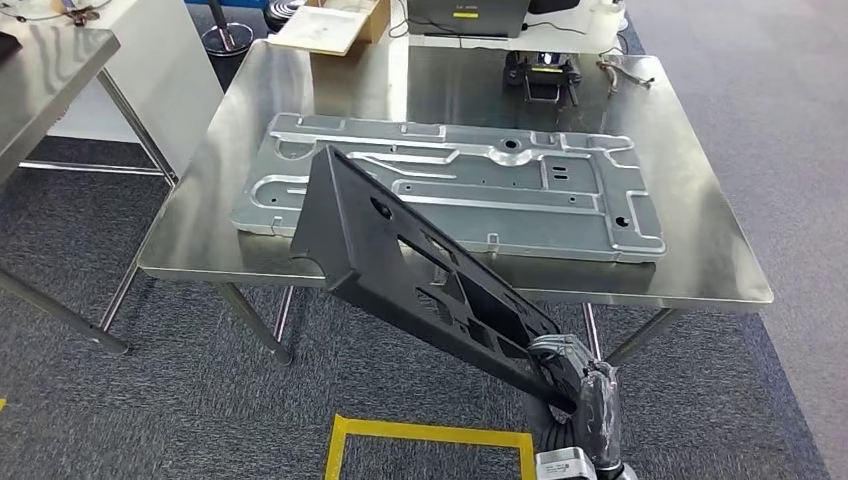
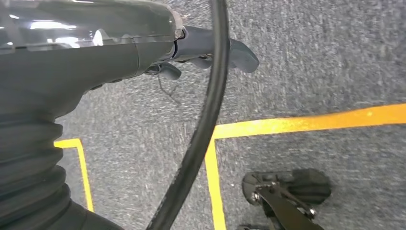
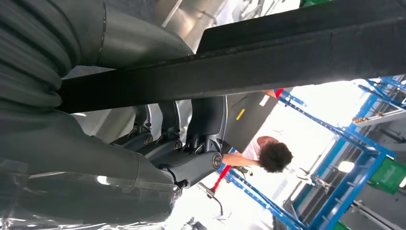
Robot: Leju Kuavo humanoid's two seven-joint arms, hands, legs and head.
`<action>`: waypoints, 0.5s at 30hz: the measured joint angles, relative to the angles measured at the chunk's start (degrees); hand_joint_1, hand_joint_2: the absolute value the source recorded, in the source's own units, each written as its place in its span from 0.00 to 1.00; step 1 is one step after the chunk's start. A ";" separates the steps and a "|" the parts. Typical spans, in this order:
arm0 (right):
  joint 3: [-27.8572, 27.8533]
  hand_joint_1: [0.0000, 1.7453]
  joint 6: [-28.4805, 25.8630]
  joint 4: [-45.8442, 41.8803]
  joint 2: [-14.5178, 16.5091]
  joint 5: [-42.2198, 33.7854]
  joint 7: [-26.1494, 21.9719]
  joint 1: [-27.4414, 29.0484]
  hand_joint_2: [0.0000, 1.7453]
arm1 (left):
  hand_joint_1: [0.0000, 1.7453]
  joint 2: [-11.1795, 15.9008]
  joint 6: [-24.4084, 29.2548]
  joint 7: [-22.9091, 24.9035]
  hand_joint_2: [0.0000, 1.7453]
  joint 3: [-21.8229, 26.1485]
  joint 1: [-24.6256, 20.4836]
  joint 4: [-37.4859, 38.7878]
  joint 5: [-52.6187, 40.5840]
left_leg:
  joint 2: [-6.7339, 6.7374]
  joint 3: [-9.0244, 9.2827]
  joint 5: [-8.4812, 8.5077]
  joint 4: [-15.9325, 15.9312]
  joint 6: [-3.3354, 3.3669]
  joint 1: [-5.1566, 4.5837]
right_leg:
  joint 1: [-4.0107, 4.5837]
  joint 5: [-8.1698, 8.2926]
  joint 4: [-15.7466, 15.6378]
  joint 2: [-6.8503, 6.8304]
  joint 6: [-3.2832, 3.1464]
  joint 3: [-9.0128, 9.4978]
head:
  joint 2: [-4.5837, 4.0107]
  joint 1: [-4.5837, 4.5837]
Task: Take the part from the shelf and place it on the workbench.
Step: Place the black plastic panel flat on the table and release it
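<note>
A long black part (image 1: pixel 400 250) with several cut-outs slants up from the lower right, and its upper end hangs over the front edge of the steel workbench (image 1: pixel 700 250). My right hand (image 1: pixel 570 375) grips its lower end below the bench's edge. In the right wrist view the fingers (image 3: pixel 191 139) wrap the edge of the black part (image 3: pixel 239 67). My left hand (image 2: pixel 210 50) hangs over the carpet, thumb out, holding nothing.
A large stamped metal plate (image 1: pixel 450 185) covers the middle of the workbench. A black fixture (image 1: pixel 540 75) and a cardboard box (image 1: pixel 330 25) sit at the far side. Another steel table (image 1: pixel 40 70) stands to the left. Yellow tape (image 1: pixel 430 435) marks the carpet. A person (image 3: pixel 273 155) stands by blue racks (image 3: pixel 335 143).
</note>
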 joint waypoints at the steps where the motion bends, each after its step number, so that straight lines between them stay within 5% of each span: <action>1: -0.40 1.00 0.01 -0.37 -0.17 0.30 0.02 -0.16 1.00 | 0.00 0.00 -0.05 0.05 1.00 0.00 0.02 0.00 -0.07 | -0.07 0.54 -0.21 -0.29 0.38 0.06 | -0.05 -0.14 1.53 0.01 0.24 -0.70 | 0.00 0.01; 6: -1.84 1.00 0.72 -1.40 -1.26 8.18 1.55 -0.97 1.00 | 0.00 0.00 -0.40 0.05 1.00 0.01 -0.05 0.00 -0.53 | -0.25 3.01 -1.95 -0.76 1.38 -0.14 | -0.19 -4.11 15.51 0.04 0.90 -11.35 | 0.00 0.01; 8: -2.04 1.00 0.33 -1.42 -1.82 16.51 3.86 -1.13 1.00 | 0.00 0.01 -0.70 0.03 1.00 0.01 -0.05 0.00 -0.86 | -0.39 4.48 -3.01 -0.78 1.34 -0.39 | 0.01 -0.89 13.00 0.05 0.39 -12.37 | 0.00 0.01; 10: -2.85 1.00 -0.88 -1.33 -2.40 28.56 7.24 -1.31 1.00 | 0.00 -0.09 -0.91 0.01 1.00 -0.03 -0.08 0.02 -1.24 | -0.49 6.00 -4.13 -0.85 1.22 -0.66 | 0.58 4.70 6.24 0.06 -0.85 -10.96 | 0.00 0.01; 11: -3.45 1.00 -1.48 -1.20 -2.70 34.27 8.69 -1.38 1.00 | 0.00 -0.19 -0.96 0.01 1.00 -0.04 -0.14 0.03 -1.37 | -0.58 6.43 -4.60 -0.92 1.06 -0.70 | 0.91 5.95 3.60 0.09 -1.48 -10.38 | 0.00 0.03; 15: -5.32 1.00 -2.45 -0.78 -3.77 40.87 10.92 -1.31 1.00 | 0.00 -0.26 -0.96 -0.01 1.00 -0.10 -0.45 0.05 -1.61 | -0.67 7.57 -5.13 -0.62 -0.07 -0.78 | 1.07 6.62 0.58 0.23 -2.85 -8.70 | 0.00 0.07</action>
